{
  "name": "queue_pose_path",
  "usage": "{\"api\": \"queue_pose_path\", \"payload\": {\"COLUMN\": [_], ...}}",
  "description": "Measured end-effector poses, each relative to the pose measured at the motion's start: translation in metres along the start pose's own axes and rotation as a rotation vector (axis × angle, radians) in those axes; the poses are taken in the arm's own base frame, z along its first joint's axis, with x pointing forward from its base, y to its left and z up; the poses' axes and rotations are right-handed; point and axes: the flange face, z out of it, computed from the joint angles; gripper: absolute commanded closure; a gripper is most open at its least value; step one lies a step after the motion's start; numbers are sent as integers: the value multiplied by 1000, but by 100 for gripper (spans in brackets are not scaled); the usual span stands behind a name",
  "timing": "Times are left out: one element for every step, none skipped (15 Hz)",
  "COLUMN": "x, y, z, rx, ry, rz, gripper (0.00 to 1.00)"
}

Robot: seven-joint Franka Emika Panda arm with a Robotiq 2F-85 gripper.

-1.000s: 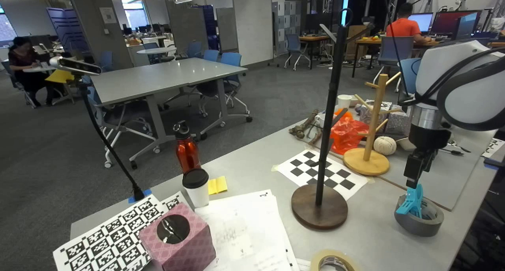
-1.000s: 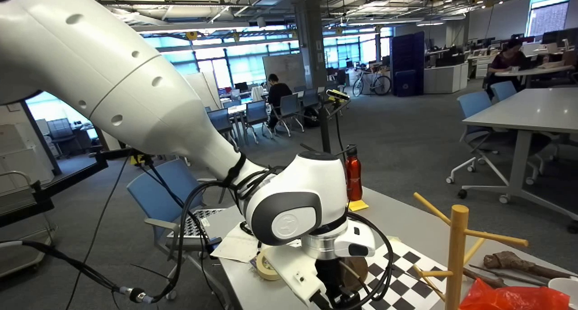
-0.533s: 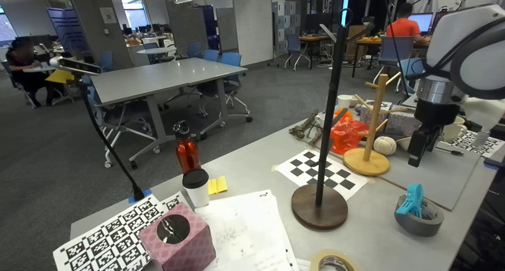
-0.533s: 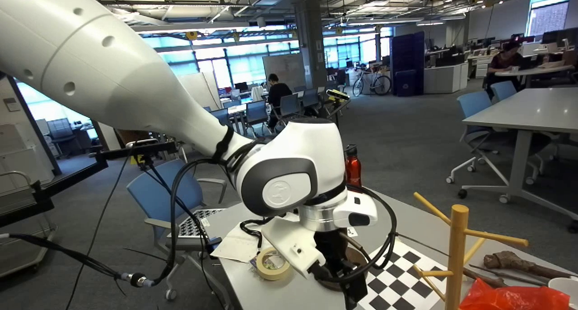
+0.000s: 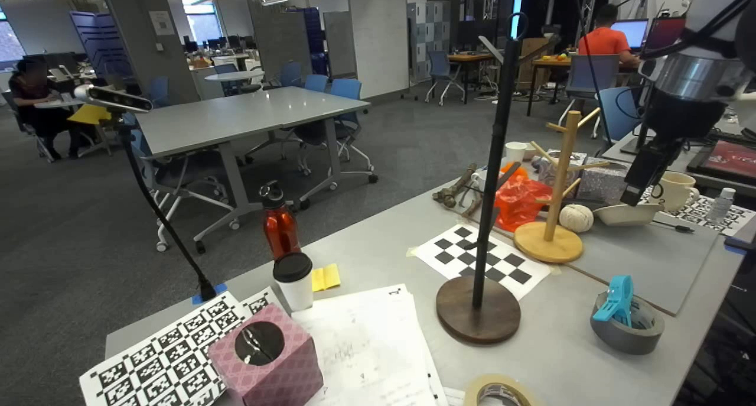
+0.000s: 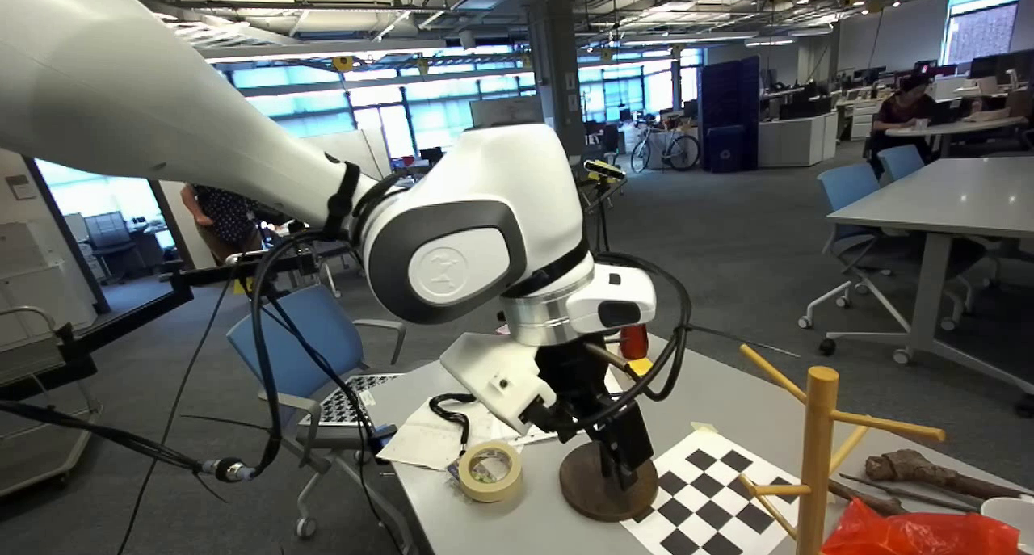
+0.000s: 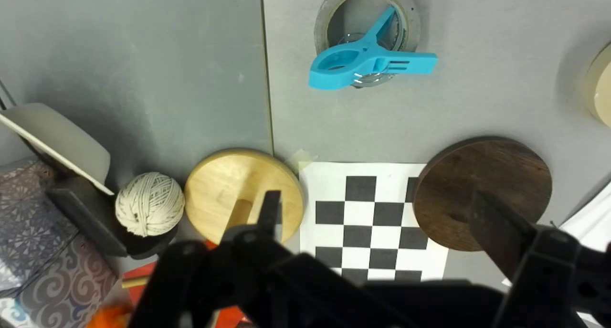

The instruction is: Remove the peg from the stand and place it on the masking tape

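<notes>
Wrist view: hangs with jaws spread wide, gripping nothing, well apart from peg (image 7: 366, 57) lying across duct tape (image 7: 413, 29) toward view's top, likely needs only retreat.

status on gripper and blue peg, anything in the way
Fingers open, empty. Blue peg resting on grey tape roll. Nothing visible between fingers and peg.

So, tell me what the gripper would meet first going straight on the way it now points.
Probably the grey tabletop, between the duct tape and the checkerboard sheet; the open gripper angles down toward it. Depth is hard to judge, so the sheet's edge could come first.
</notes>
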Motion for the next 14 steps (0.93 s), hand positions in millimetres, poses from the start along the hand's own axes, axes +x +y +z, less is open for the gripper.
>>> {"api": "queue_pose_path", "payload": {"x": [-4,-8,-12,-18,-24,-29,-33,-35,-36,-37,-37,-38,-38,-38], "y": [1,1,1,0,-2,-3,-4,-5,-5,-5,-5,-6,-6,-6], "z": [-9,-17,-25,-30,-35,-38,-40,-41,-41,-40,-40,-39,-39,-39], "rx": [1,3,8,15,23,28,31,32,33,33,34,34,34,34], "ry": [15,27,36,35,30,27,28,29,29,27,26,25,24,24], "rz": [2,4,9,13,16,18,18,18,18,18,19,19,19,19], "gripper": [0,0,0,0,0,0,0,0,0,0,0,0,0,0]}}
